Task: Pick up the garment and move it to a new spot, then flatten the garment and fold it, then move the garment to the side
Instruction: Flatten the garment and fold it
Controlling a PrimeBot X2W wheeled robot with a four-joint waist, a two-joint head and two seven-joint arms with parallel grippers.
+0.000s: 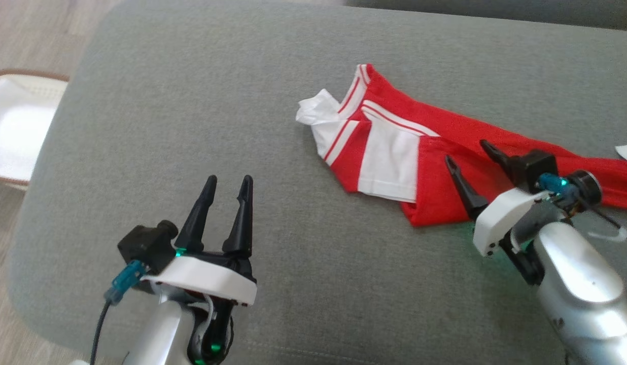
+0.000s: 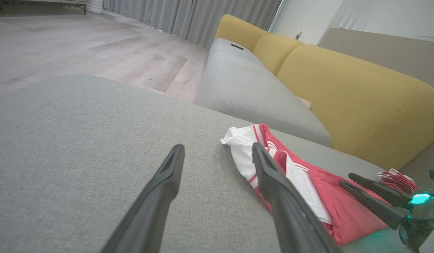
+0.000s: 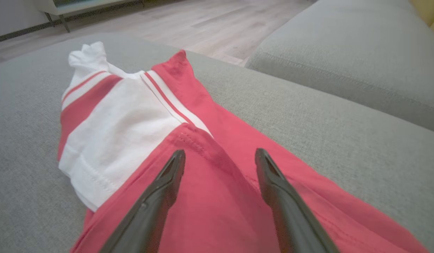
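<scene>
The garment (image 1: pixel 394 152) lies rumpled on the grey ottoman (image 1: pixel 192 101), with the right gripper (image 1: pixel 465 152) over its red part and the left gripper (image 1: pixel 229 178) apart to the garment's left, both with jaws open, so the sound move is probably to pinch the cloth low before lifting.

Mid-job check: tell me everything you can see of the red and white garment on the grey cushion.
The red and white soft jersey-like garment lies crumpled, partly folded over itself, on the grey fabric cushion, right of its middle. Its red body runs right past the head view's edge; a white panel with thin red stripes and a bunched white tip point left. The right gripper hangs over the red part, jaws open; contact is unclear.
</scene>
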